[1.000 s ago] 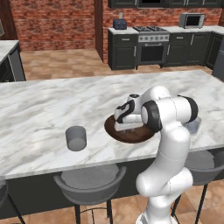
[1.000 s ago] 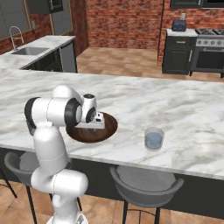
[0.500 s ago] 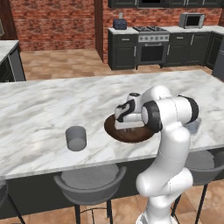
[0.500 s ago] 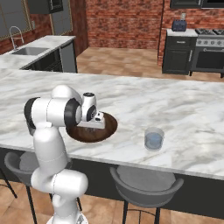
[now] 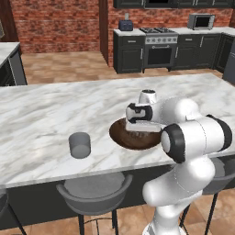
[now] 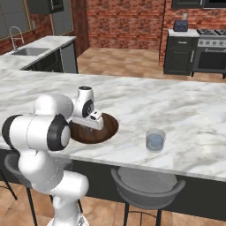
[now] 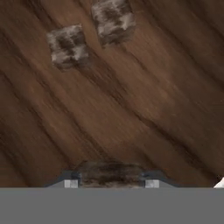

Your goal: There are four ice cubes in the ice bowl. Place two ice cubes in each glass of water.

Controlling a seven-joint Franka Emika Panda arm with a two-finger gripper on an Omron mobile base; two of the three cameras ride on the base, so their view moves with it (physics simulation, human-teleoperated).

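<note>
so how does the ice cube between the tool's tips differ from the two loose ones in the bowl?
The cube at the tool lies between the fingertips, half cut off by the frame; the two loose cubes lie apart and fully visible. Only the loose two rest on the wooden ice bowl; all look alike.

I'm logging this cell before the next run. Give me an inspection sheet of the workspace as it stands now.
Surface: white marble island counter.
Job's things: wooden ice bowl at the counter's near edge; two ice cubes on its floor, a third between the fingertips; one glass to its left, another to its right.
Clutter: nothing seen.
Grippers: gripper raised just above the bowl, jaws around the third cube.
Cables: nothing seen.
Surroundings: stools, stove, brick walls.
</note>
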